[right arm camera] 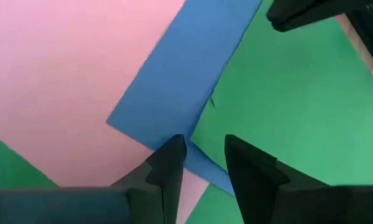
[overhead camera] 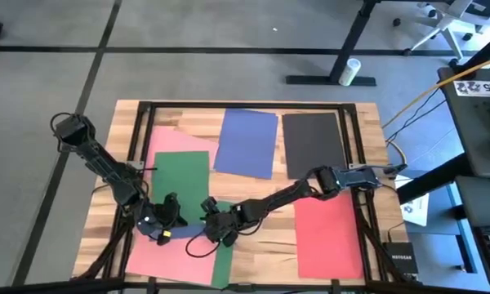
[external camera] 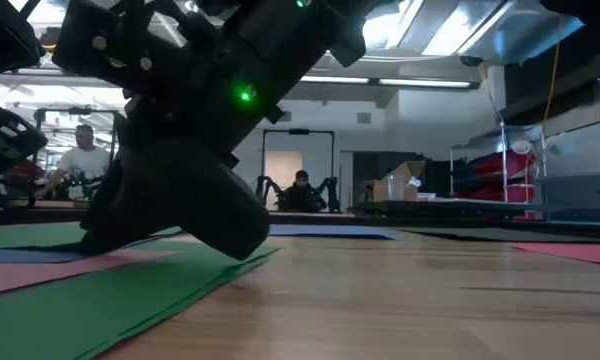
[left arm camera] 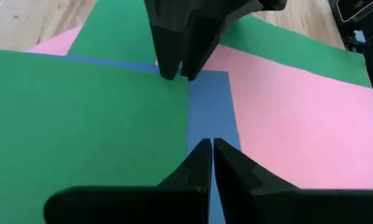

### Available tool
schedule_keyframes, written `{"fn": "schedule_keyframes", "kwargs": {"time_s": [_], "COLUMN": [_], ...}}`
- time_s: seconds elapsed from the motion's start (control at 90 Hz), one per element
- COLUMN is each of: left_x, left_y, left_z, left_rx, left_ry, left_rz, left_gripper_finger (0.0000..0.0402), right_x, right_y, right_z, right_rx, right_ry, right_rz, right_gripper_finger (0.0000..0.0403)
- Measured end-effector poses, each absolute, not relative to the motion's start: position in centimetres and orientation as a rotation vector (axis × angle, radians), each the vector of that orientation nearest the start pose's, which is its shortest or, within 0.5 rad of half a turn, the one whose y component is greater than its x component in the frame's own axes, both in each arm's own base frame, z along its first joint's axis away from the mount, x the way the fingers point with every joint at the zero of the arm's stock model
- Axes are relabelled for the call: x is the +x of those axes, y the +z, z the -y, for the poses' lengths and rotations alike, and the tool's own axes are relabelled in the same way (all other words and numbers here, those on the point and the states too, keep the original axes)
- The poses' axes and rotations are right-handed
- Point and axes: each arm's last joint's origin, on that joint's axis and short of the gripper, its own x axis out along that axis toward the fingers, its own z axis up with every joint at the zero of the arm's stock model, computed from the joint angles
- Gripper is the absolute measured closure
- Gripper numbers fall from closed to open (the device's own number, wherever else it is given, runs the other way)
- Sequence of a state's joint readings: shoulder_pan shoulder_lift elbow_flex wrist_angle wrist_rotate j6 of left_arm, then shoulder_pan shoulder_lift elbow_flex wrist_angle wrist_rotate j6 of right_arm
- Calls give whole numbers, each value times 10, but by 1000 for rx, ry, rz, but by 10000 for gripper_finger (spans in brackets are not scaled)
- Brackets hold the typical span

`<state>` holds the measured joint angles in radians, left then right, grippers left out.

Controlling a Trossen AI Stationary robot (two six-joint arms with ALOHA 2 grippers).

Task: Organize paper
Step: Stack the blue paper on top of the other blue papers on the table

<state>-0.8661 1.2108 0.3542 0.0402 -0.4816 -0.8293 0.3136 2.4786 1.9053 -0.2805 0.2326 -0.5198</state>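
Several sheets of paper lie spread on the wooden table (overhead camera: pixel 367 131): a green sheet (overhead camera: pixel 180 175) over a pink sheet (overhead camera: pixel 159 249) at lower left, a blue sheet (overhead camera: pixel 247 143) at upper centre, a black sheet (overhead camera: pixel 312 143) beside it, a red sheet (overhead camera: pixel 328 237) at lower right. No containers are on the table. Lower left of centre, the left gripper (left arm camera: pixel 211 152) has its fingers pressed together, empty, over a blue strip (left arm camera: pixel 208 112). Just right, the right gripper (right arm camera: pixel 202 155) is slightly parted over that strip's corner, gripping nothing.

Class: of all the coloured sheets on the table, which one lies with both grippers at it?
The small blue sheet, wedged between green and pink sheets. The left gripper and right gripper meet over it.
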Motion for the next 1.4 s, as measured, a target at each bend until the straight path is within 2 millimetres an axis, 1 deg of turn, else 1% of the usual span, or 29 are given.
{"fn": "schedule_keyframes", "kwargs": {"time_s": [0.178, 0.356, 0.578, 0.8, 0.911, 1.011, 1.122, 1.244, 1.333, 1.4], "left_x": [138, 138, 138, 138, 138, 138, 138, 137, 137, 138], "left_y": [137, 137, 137, 137, 137, 137, 136, 136, 136, 136], "left_z": [141, 141, 141, 141, 141, 141, 141, 141, 141, 140], "left_rx": [-281, -281, -280, -281, -281, -280, -279, -276, -275, -277], "left_ry": [-73, -73, -73, -73, -73, -73, -72, -70, -70, -65], "left_rz": [-727, -727, -727, -727, -727, -728, -729, -733, -733, -733], "left_gripper_finger": [402, 402, 402, 402, 402, 402, 402, 402, 402, 402], "right_x": [511, 514, 515, 515, 512, 506, 501, 496, 497, 501], "right_y": [112, 115, 116, 116, 112, 114, 114, 122, 130, 140], "right_z": [-147, -147, -147, -145, -144, -149, -162, -176, -182, -183], "right_rx": [-694, -688, -686, -684, -695, -710, -733, -752, -760, -754], "right_ry": [249, 226, 222, 220, 232, 253, 277, 310, 312, 306], "right_rz": [-780, -735, -721, -724, -778, -817, -837, -855, -848, -827], "right_gripper_finger": [292, 292, 292, 292, 292, 292, 292, 292, 292, 292]}}
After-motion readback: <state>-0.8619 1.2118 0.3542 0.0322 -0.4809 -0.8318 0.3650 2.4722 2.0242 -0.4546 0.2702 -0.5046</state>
